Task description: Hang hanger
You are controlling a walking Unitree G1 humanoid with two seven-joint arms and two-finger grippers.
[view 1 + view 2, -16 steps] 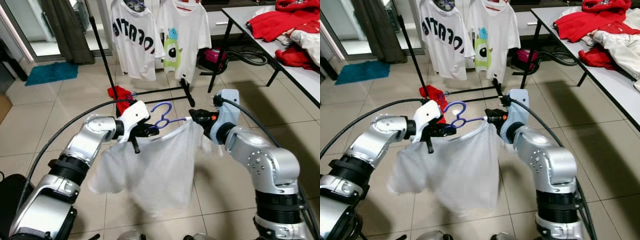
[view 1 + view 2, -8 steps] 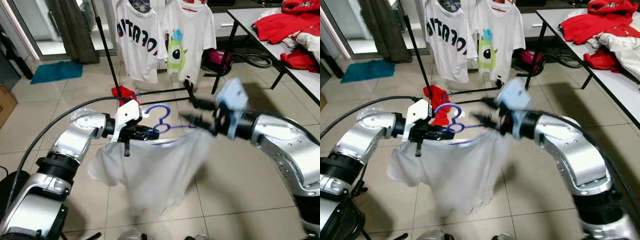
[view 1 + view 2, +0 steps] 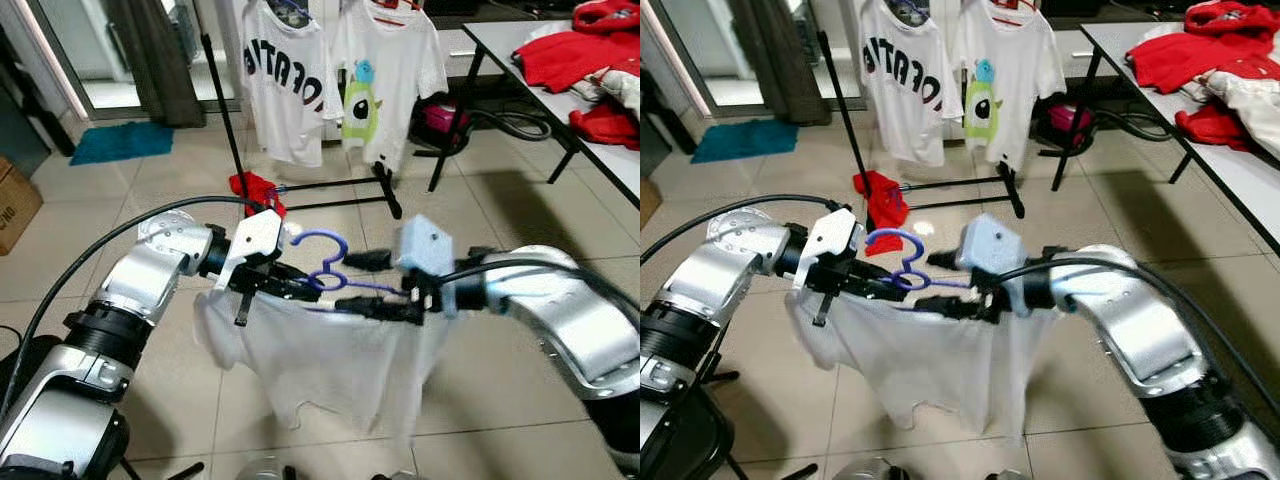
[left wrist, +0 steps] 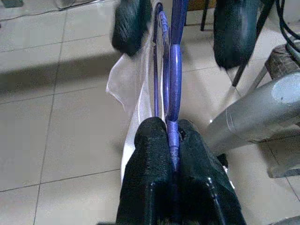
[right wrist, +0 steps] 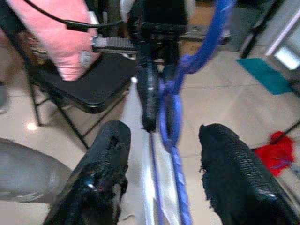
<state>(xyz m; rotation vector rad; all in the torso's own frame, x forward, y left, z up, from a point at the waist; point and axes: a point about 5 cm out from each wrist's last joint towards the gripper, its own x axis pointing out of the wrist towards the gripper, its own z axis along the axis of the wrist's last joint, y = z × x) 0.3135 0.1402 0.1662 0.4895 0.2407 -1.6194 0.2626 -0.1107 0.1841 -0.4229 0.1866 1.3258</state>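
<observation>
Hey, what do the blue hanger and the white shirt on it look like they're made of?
The blue hanger looks like plastic or plastic-coated wire: a thin, smooth, slightly glossy rod bent into a hook. The pictures don't settle which. The white shirt looks like thin, light knit fabric, probably cotton or a blend: it drapes limply and the floor tiles show faintly through it. The left gripper is shut on the hanger; the right gripper is open around it.

Even daylight fills the room, brightest at the glass door (image 3: 95, 50) in the far left corner, with a small glare spot on the floor tiles (image 3: 922, 229). Soft shadows lie under the table (image 3: 560, 75). The right wrist view is blurred throughout; the left wrist view blurs at its far fingertips (image 4: 131, 23)
</observation>
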